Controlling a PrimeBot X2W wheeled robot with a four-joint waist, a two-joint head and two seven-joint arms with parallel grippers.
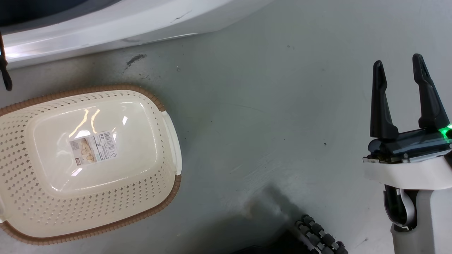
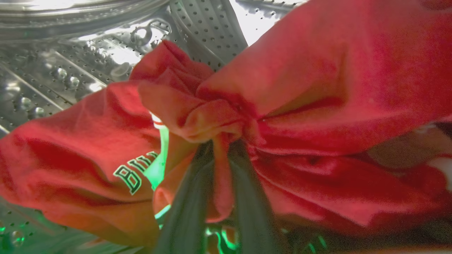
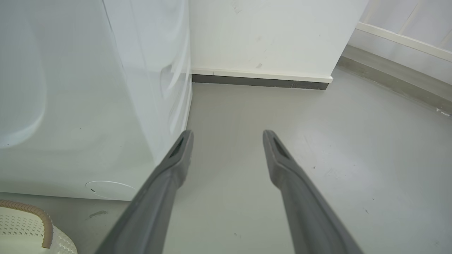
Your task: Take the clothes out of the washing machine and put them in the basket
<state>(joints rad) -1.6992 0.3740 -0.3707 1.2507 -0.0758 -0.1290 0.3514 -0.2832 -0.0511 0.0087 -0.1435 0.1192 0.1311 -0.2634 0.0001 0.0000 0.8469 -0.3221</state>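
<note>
The left gripper (image 2: 220, 151) reaches into the washing machine's steel drum (image 2: 63, 74). Its two dark fingers (image 2: 187, 215) are nearly closed, pinching a gathered fold of the red clothes (image 2: 300, 88). The cloth bunches just above the fingertips and spreads to both sides of them. The side with the white lettering (image 2: 132, 174) hangs to the left, against the drum wall.

The right gripper (image 1: 398, 60) hovers over the grey floor (image 1: 265, 123) with its fingers wide apart and nothing between them. It is well away from the clothes.

The basket (image 1: 106, 208) stands on the floor just in front of the washing machine (image 1: 106, 31), near the machine's lower front edge. A barcode sticker (image 1: 92, 147) shows on its bottom.
</note>
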